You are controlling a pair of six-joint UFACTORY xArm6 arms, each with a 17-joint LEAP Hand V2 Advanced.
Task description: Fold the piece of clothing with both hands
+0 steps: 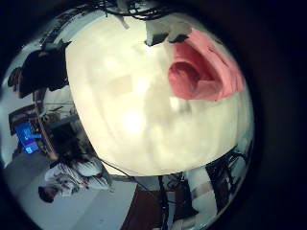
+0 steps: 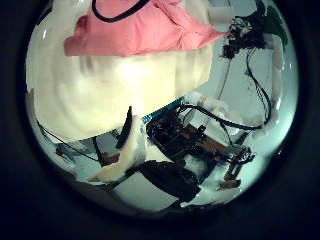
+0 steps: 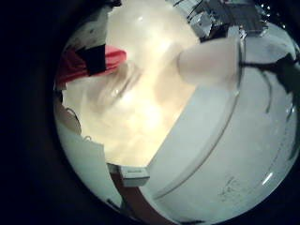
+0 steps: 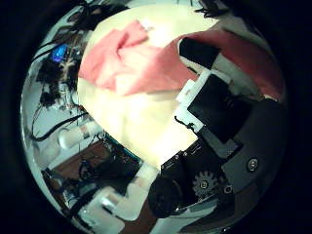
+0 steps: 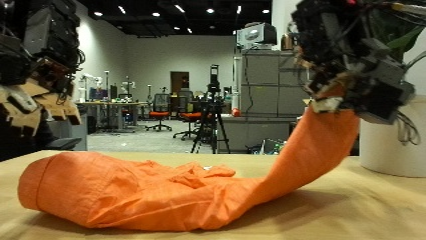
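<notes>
An orange piece of clothing (image 5: 147, 190) lies bunched on the pale wooden table (image 5: 353, 212). One end rises as a long strip to my right hand (image 5: 353, 60), which is shut on it well above the table. My left hand (image 5: 29, 75) hangs above the other end, away from the cloth, with relaxed fingers holding nothing. The left little finger side palm view shows the cloth (image 1: 203, 72) far off on the table (image 1: 134, 105). It also shows in the left thumb side palm view (image 2: 140, 35). The right thumb side palm view shows the cloth (image 4: 127, 63) under the right hand's fingers (image 4: 210, 93).
A white plant pot (image 5: 393, 135) stands on the table beside the right hand, close to the lifted strip. The right little finger side palm view shows the cloth (image 3: 89, 64) and the table's edge.
</notes>
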